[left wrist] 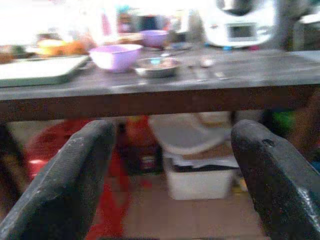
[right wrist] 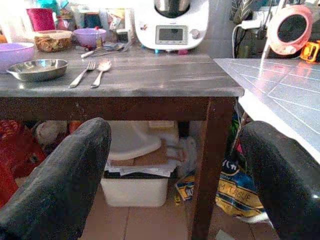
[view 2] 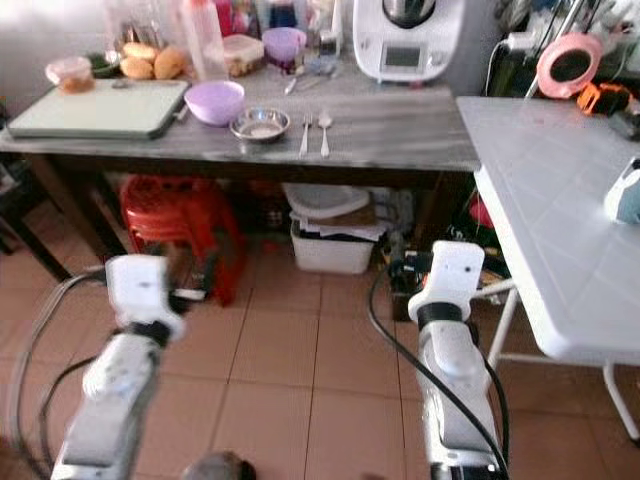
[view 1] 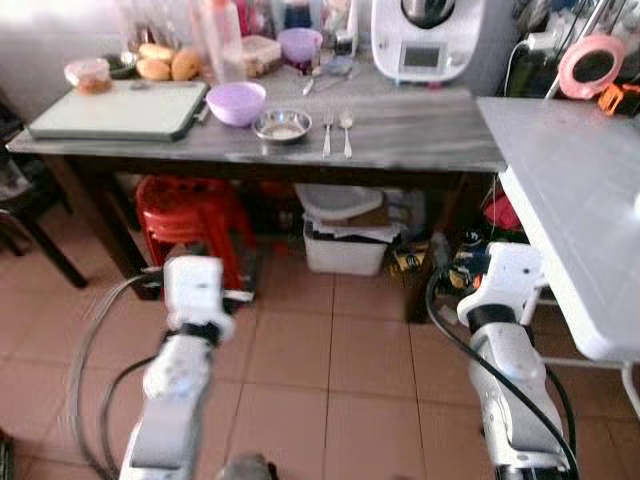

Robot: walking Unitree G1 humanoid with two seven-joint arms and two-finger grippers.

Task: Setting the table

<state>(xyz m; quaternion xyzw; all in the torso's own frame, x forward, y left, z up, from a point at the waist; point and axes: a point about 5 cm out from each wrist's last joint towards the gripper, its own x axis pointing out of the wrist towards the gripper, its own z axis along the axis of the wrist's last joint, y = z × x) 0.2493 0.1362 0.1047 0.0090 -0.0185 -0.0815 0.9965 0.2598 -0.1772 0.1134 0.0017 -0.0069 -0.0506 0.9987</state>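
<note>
Both grippers [left wrist: 170, 175] [right wrist: 175, 175] spread wide, empty, in front of the table [view 1: 420, 135], just above its height – risks knocking fork [view 1: 327, 133] and spoon [view 1: 346, 131] off if advanced carelessly

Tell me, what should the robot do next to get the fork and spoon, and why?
Probably step closer to the dark table first. The fork and spoon lie side by side on top, right of the steel dish, while the left gripper and right gripper are both open, holding nothing, and a little above the tabletop's height, in front of it. They likely need not rise before reaching.
</note>
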